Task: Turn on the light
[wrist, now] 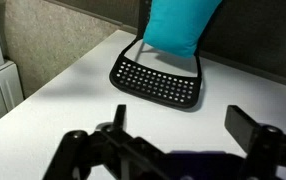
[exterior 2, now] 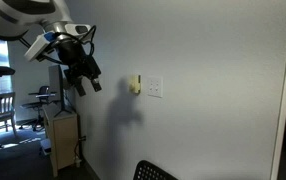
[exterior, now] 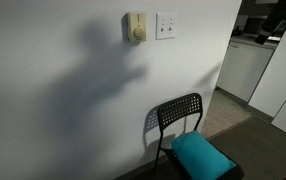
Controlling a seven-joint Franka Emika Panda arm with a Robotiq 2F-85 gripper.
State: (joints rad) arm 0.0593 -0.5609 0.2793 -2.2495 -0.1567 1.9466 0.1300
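Note:
The light switch (exterior: 165, 25) is a small white square wall plate on the white wall; it also shows in an exterior view (exterior 2: 155, 88). No lamp is visible. My gripper (exterior 2: 84, 83) hangs in the air well to the side of the switch, away from the wall plate, on the black and white arm. In the wrist view the gripper (wrist: 178, 125) is open and empty, its two dark fingers wide apart in front of the bare white wall. The switch is out of the wrist view.
A beige box with a round dial (exterior: 135, 27) sits right beside the switch, also in an exterior view (exterior 2: 135, 85). A black perforated chair (exterior: 180, 113) with a teal cushion (exterior: 199, 155) stands below. A light wooden cabinet (exterior 2: 63, 140) stands under the arm.

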